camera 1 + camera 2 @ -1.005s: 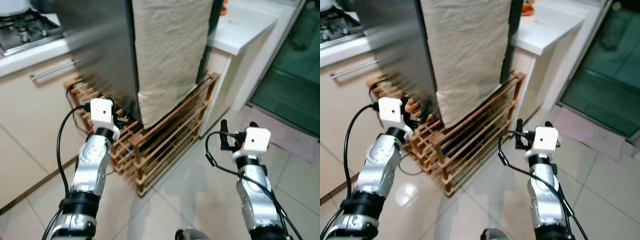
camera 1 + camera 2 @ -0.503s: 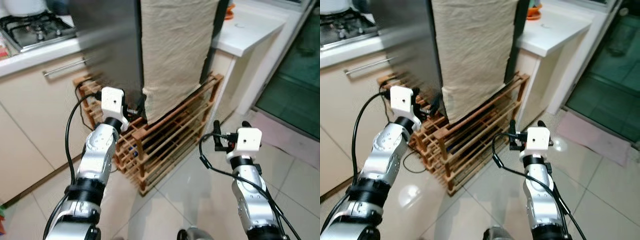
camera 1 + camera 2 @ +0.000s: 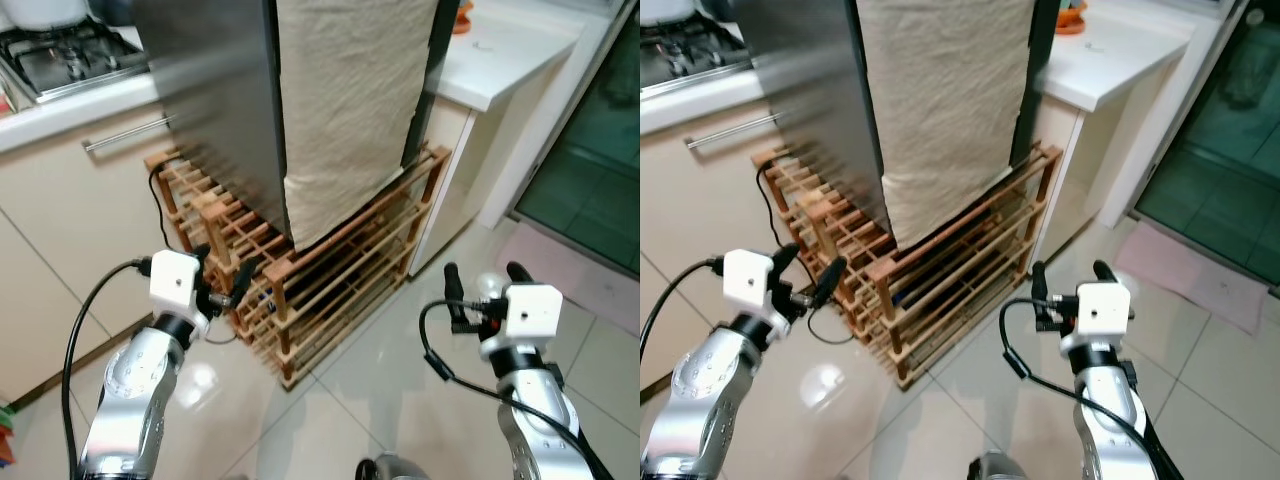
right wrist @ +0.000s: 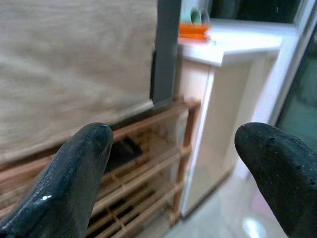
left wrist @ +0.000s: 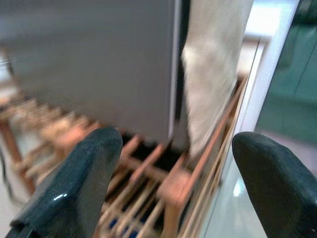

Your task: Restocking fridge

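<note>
The grey steel fridge (image 3: 215, 90) stands on a wooden slatted rack (image 3: 330, 280), and a beige cloth (image 3: 350, 100) hangs down its front. My left gripper (image 3: 222, 268) is open and holds nothing. It hovers low, just left of the rack's near corner, below the fridge's bottom edge. In the left wrist view its fingers (image 5: 74, 188) frame the fridge side and the cloth. My right gripper (image 3: 482, 275) is open and holds nothing, above the floor tiles to the right of the rack. Its fingers (image 4: 69, 183) point at the rack and a white counter.
A white counter (image 3: 500, 60) with an orange dish (image 3: 462, 12) adjoins the fridge on the right. A gas hob (image 3: 60, 60) and a cabinet with a bar handle (image 3: 125, 135) are on the left. A black cable (image 3: 155, 200) runs by the rack. A glass door (image 3: 590, 150) and a mat (image 3: 590, 275) lie to the right.
My left gripper has dropped and drawn back from the fridge's lower corner to the rack's near corner. The right gripper has shifted slightly down and right. The view has shifted a little.
</note>
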Robot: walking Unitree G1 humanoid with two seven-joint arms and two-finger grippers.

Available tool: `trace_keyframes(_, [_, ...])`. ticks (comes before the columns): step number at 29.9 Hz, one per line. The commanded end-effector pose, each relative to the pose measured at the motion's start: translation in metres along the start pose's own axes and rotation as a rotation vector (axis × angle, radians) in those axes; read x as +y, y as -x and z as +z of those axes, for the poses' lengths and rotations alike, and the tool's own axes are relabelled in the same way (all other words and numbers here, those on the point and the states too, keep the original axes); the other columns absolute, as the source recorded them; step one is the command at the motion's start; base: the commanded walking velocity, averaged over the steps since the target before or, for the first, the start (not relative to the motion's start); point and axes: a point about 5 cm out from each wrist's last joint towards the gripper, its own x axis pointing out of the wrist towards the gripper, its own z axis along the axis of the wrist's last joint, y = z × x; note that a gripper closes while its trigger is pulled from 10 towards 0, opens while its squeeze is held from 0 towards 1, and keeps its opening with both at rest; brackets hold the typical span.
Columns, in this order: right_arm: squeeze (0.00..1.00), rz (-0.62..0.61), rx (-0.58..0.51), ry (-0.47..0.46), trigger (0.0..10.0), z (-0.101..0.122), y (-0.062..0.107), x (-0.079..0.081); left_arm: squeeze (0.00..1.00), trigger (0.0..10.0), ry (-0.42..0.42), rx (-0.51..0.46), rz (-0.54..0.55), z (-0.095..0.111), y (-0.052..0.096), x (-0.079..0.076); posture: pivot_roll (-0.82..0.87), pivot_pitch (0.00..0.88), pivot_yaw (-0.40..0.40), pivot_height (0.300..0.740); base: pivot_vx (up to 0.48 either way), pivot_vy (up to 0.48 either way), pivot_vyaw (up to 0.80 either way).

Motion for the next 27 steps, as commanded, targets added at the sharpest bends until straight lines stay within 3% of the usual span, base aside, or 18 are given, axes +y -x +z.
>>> trace_keyframes(1, [0.0,-0.007,-0.039,0.004,10.0,0.012,-0.005,0.0,0.0,10.0,-0.019,-0.074,-0.021,0.021,-0.008,-0.008,-0.03,0.0,-0.004,0.707,0.0,0.0,0.0])
trace_keyframes(5, [0.0,-0.033,-0.063,0.034,10.0,0.018,-0.006,-0.002,0.0,10.0,-0.039,-0.129,-0.005,0.035,-0.011,-0.012,-0.03,0.0,-0.007,0.707,0.0,0.0,0.0])
trace_keyframes(10, [0.0,-0.127,-0.02,0.025,10.0,0.004,-0.003,-0.012,0.0,10.0,-0.051,-0.098,0.162,0.021,-0.008,0.001,-0.03,0.0,-0.004,0.707,0.0,0.0,0.0])
trace_keyframes(13, [0.0,-0.182,-0.003,-0.023,10.0,-0.001,-0.003,-0.016,0.0,10.0,0.008,-0.078,0.211,0.015,-0.011,0.0,-0.03,0.0,-0.005,0.707,0.0,0.0,0.0])
trace_keyframes(20, [0.0,-0.225,0.006,-0.043,10.0,-0.002,-0.008,-0.017,0.0,10.0,0.056,-0.019,0.191,0.003,-0.015,-0.005,-0.03,0.0,-0.002,0.707,0.0,0.0,0.0])
trace_keyframes(27, [0.0,-0.218,-0.028,-0.018,10.0,0.003,-0.016,-0.015,0.0,10.0,0.056,-0.113,0.125,0.02,-0.02,-0.014,-0.04,0.0,0.003,0.707,0.291,0.0,0.0])
